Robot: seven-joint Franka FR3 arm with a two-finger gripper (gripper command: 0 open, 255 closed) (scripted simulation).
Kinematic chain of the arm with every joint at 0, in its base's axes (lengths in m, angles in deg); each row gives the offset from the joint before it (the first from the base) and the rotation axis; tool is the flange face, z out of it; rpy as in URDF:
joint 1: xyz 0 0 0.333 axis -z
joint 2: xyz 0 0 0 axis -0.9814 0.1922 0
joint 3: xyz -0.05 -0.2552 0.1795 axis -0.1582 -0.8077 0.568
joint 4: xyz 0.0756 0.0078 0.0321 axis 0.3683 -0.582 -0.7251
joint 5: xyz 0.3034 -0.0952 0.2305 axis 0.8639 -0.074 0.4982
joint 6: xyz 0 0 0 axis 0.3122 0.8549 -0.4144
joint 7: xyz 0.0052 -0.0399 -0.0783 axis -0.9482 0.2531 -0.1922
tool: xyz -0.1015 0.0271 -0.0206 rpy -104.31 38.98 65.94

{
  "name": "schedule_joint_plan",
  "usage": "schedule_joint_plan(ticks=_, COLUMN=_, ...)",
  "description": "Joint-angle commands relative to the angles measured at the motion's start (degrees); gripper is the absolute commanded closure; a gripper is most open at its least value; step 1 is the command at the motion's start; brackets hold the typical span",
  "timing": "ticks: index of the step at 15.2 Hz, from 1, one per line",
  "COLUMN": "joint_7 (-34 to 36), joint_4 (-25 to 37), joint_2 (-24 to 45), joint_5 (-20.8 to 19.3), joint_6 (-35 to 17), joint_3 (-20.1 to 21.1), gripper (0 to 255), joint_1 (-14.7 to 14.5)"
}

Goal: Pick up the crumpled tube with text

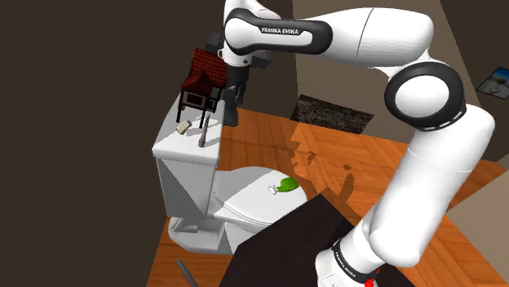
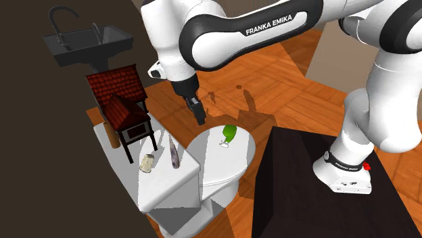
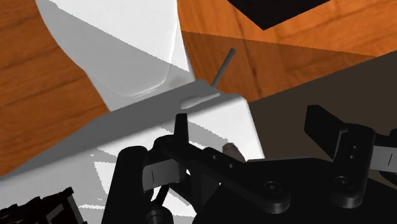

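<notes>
A slim grey-purple tube (image 1: 202,135) (image 2: 174,154) lies on the white toilet tank lid (image 1: 175,151) (image 2: 169,189); I can read no text on it. Beside it sits a small whitish crumpled lump (image 1: 183,127) (image 2: 147,162). My black gripper (image 1: 231,114) (image 2: 198,113) (image 3: 251,127) hangs open a little above the tank's edge, close to the tube but not touching it. Nothing is between its fingers. In the wrist view a small grey tip (image 3: 232,151) pokes up between them over the lid.
A little red-roofed house on dark legs (image 1: 202,77) (image 2: 122,101) stands on the tank just beside the gripper. A green piece with a white end (image 1: 285,186) (image 2: 228,133) lies on the toilet seat lid. A dark sink (image 2: 84,40) hangs behind; a thin grey stick (image 1: 183,273) lies on the floor.
</notes>
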Motion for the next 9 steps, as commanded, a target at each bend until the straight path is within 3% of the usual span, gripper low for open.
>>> schedule_joint_plan(ticks=1, joint_7=-1.87, joint_4=6.36, joint_2=5.09, joint_5=-1.22, joint_6=1.52, joint_3=0.65, gripper=0, joint_1=-0.94)
schedule_joint_plan(ticks=7, joint_7=-7.09, joint_4=25.98, joint_2=19.98, joint_5=-4.88, joint_6=6.89, joint_3=2.15, gripper=0, joint_1=-4.78)
schedule_joint_plan(ticks=9, joint_7=-6.90, joint_4=24.17, joint_2=19.82, joint_5=-4.86, joint_6=5.26, joint_3=2.12, gripper=0, joint_1=-4.68)
